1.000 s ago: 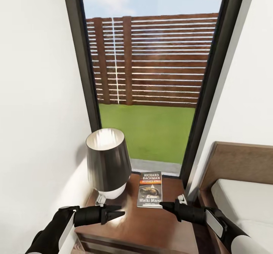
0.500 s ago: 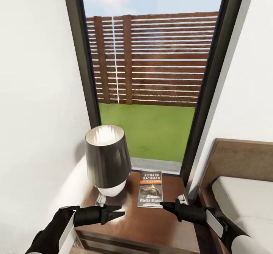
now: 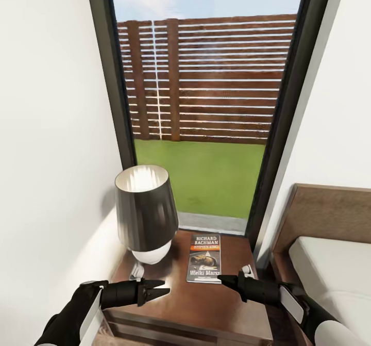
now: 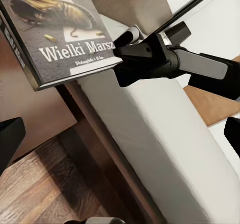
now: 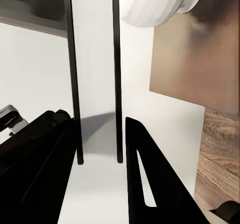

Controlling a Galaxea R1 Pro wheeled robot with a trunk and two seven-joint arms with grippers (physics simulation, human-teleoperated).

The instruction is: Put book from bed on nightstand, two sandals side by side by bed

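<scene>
the book is held flat over the nightstand by the right gripper, which grips its near edge. the left gripper hovers over the stand's near left part, tips drawn together and empty, with the lamp beyond it. compared with a second ago the stand, lamp and bed sit a bit higher and larger in the head view, so the camera seems to be coming closer, which suggests the book is being set down and the sandals come next.

left wrist view: the book's corner overhangs the stand's edge, the right gripper holding it by that corner.

right wrist view: two dark fingers stand apart, holding the book edge-on between them, facing the left gripper's tips and the lamp base.
</scene>
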